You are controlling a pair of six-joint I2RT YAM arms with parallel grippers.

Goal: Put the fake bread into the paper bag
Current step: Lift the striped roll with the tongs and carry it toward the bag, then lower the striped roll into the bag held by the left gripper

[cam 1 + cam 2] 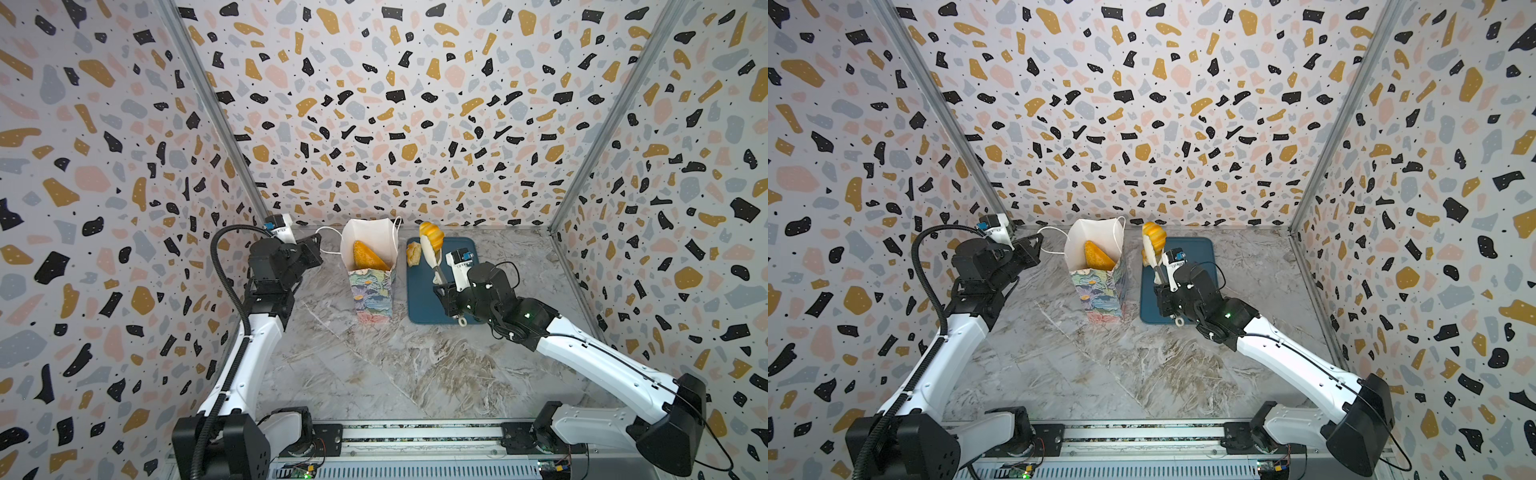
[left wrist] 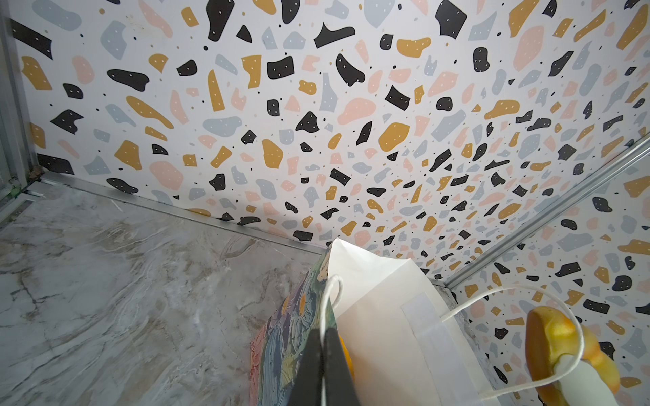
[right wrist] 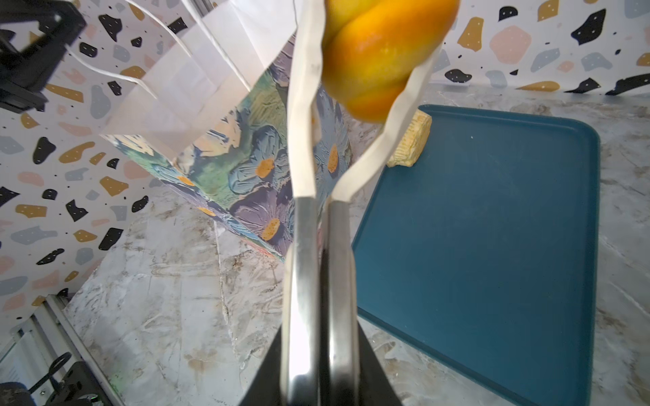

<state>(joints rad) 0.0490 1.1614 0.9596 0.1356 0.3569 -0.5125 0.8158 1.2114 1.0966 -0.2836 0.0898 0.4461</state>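
Tongs [image 3: 302, 263] pinch a glossy ridged orange roll [image 3: 380, 52] beside the paper bag [image 3: 246, 168].

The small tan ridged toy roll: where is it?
In a top view the tan roll lies on the far left corner of the flat dark-blue tray, just right of the flower-printed paper bag.

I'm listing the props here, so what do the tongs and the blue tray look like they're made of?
Tongs: arms look like polished steel, silvery with mirror-like reflections; the white tips look matte, probably silicone or plastic, as they curve around the ridged roll. Tray: likely moulded plastic, dark blue, smooth, low sheen, rounded raised rim.
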